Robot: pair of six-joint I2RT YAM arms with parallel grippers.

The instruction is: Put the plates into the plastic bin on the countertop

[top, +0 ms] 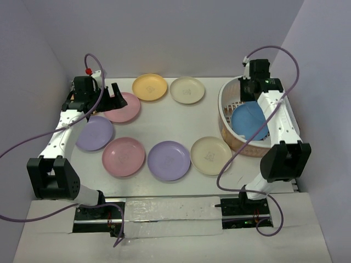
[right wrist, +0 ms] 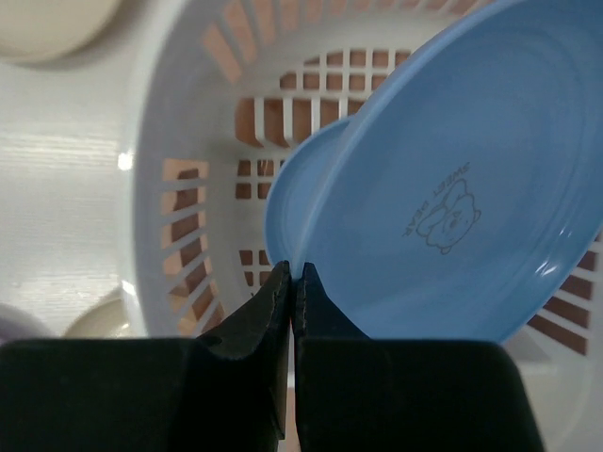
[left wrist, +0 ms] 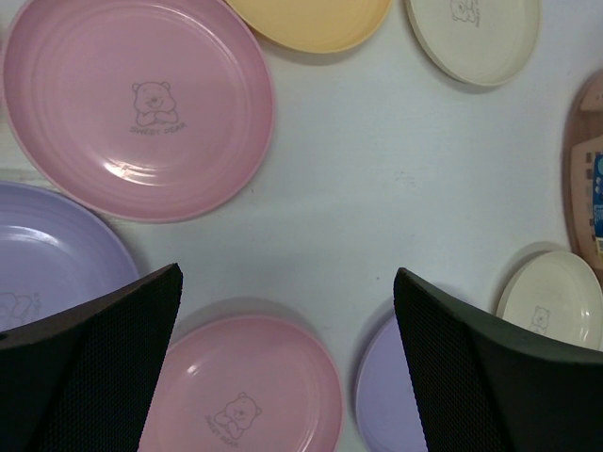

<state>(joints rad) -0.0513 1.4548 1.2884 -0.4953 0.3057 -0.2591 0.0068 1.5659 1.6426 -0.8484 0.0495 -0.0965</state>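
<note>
Lavender walls (top: 164,33) close in a white countertop (top: 170,123), where eight plates lie flat in two loose rows. At the back are two orange-yellow plates (top: 149,86), one partly hidden under the left arm, a cream plate (top: 187,90) and a pink plate (top: 123,108). Nearer the arms are a lavender plate (top: 94,133), a second pink plate (top: 123,156), a second lavender plate (top: 169,160) and a second cream plate (top: 211,155), the last just beside the bin (top: 222,107). The pink ones carry a small bear print.

The bin stands at the right side of the countertop, its slotted white wall showing pinkish tan through the gaps. Inside it a blue plate (top: 249,121) leans tilted against the wall. More blue shows behind it, which may be another plate.

The right gripper (top: 249,90) hangs over the far side of the bin. In its wrist view the right gripper (right wrist: 294,273) is clenched, its two fingers pressed almost together, and the rim of the blue plate (right wrist: 452,188) runs into the slit between their tips, so it appears to be pinching that rim.

The left gripper (top: 112,94) is at the back left, over the edge of the pink plate. Its jaws are released and spread wide above bare countertop, holding nothing, with plates lying all around them in the wrist view.
</note>
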